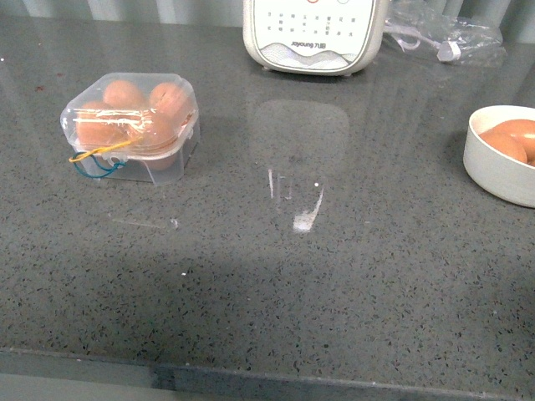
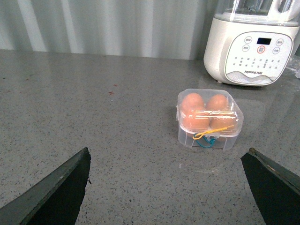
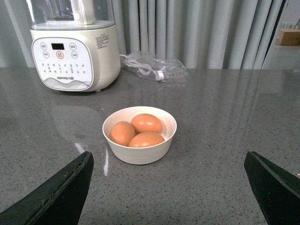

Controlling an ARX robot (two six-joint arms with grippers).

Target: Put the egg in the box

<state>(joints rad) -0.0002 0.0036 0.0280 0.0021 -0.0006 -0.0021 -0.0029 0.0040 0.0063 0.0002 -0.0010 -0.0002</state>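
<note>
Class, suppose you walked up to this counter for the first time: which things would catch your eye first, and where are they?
Probably the clear plastic box at the left of the grey counter, lid down over brown eggs, with yellow and blue strings at its front. Next, the white bowl at the right edge, holding three more brown eggs. Behind, at the back centre, stands a cream appliance with a button panel.

Clear box (image 1: 130, 125) closed, brown eggs (image 1: 122, 93) inside
</note>
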